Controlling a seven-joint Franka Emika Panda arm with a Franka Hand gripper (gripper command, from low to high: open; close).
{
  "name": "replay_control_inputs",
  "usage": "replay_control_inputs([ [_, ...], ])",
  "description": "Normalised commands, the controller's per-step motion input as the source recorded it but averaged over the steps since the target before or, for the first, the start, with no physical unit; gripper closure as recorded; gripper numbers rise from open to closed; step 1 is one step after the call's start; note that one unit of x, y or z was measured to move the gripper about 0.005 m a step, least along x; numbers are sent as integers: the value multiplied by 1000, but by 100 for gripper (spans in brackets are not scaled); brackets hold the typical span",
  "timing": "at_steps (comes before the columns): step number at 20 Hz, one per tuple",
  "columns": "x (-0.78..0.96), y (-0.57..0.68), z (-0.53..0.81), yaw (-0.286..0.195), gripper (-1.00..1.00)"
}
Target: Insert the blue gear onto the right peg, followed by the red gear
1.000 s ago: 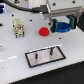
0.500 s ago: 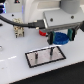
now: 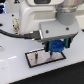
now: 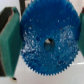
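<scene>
Your pincer is clamped on the blue gear; in the wrist view the green pads press its toothed rim from two sides, the central hole facing the camera. The blue gear hangs just above the far edge of the grey plate, toward the exterior view's right. Compared with half a second ago, your arm has come lower and closer to the plate and now fills more of the exterior view. The red gear, seen on the white desk one second ago, is now hidden. Pegs too small to make out.
</scene>
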Motion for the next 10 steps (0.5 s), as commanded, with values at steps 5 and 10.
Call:
replay_control_inputs([
  [5, 72, -56, -136, 0, 100],
  [10, 9, 3, 85, 0, 100],
])
